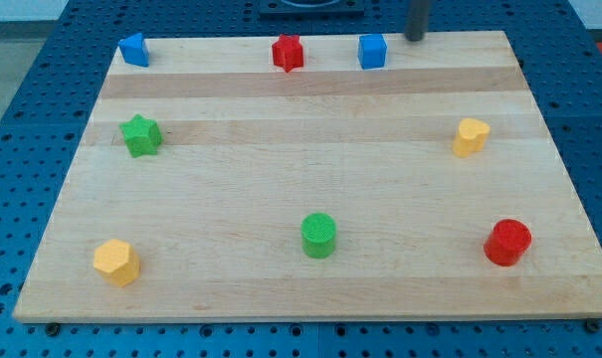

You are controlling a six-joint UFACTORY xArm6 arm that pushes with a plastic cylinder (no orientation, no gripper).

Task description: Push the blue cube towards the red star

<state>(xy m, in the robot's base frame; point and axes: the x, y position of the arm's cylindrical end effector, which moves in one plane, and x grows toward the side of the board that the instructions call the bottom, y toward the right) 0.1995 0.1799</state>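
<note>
Blue pegboard surrounds the pale wooden tabletop [310, 199], which fills most of the view. We hold our rod upright at the view's top edge; my tip [416, 39] sits just to the right of the blue cube [372, 51], close beside it, though we cannot tell if they touch. We carry no jaws, only the rod. The blue cube lies near the top edge with one flat face toward us, showing no long axis. The red star [288, 52] sits to its left, apart. Farther left lies another blue block [133, 49]. Lower down we see a green star [140, 135], a yellow block [470, 136], a green cylinder [318, 235], a red cylinder [506, 242] and a second yellow block [116, 262].
</note>
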